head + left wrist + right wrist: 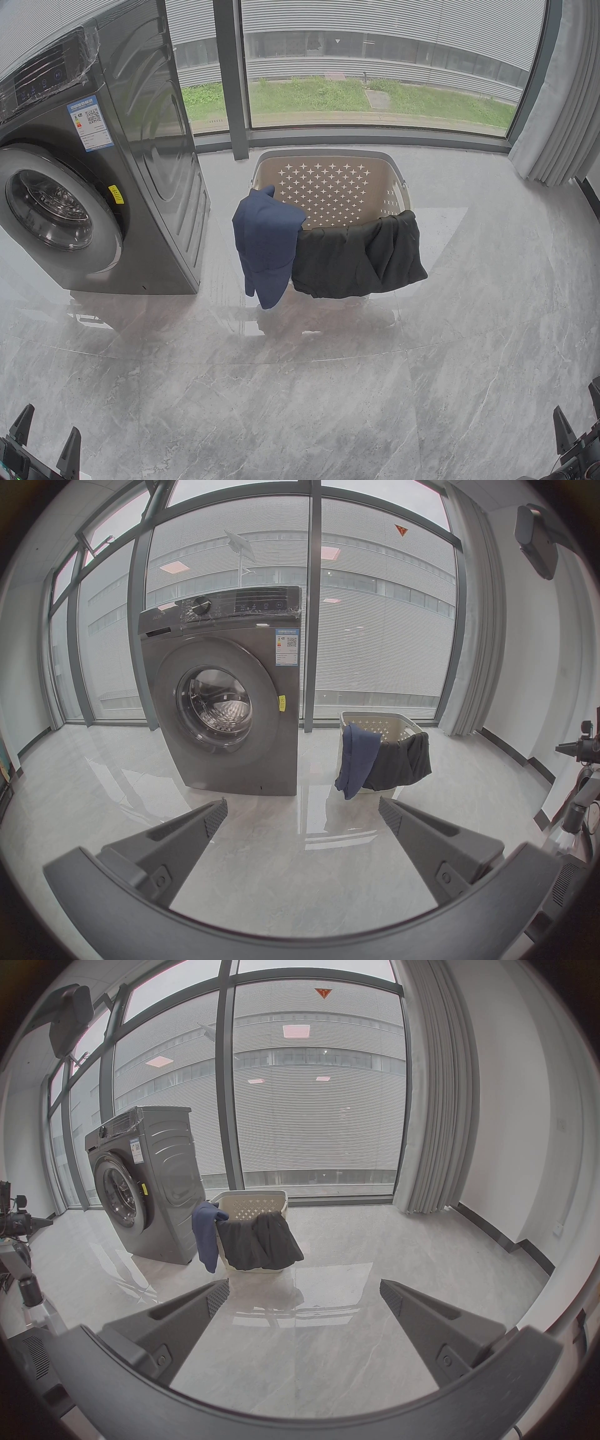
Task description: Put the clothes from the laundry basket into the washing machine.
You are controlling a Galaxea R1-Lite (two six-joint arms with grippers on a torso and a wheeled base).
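A beige laundry basket point(331, 181) stands on the floor before the window. Over its front rim hang a blue garment point(265, 240) at the left corner and a black garment point(356, 256) beside it. The grey washing machine point(94, 156) stands left of the basket, its round door point(53, 209) closed. My left gripper point(47, 434) is open at the lower left, far from the basket. At the lower right my right gripper point(578, 415) is open too. The wrist views show the left gripper point(303, 811) and right gripper point(304, 1291) with nothing between their fingers, basket point(381, 727) point(250, 1204) beyond.
Glossy grey tile floor point(312, 387) stretches open between me and the basket. A full-height window point(375, 62) runs behind, with a grey curtain point(562, 112) at the right. My other arm point(581, 774) is at the side of each wrist view.
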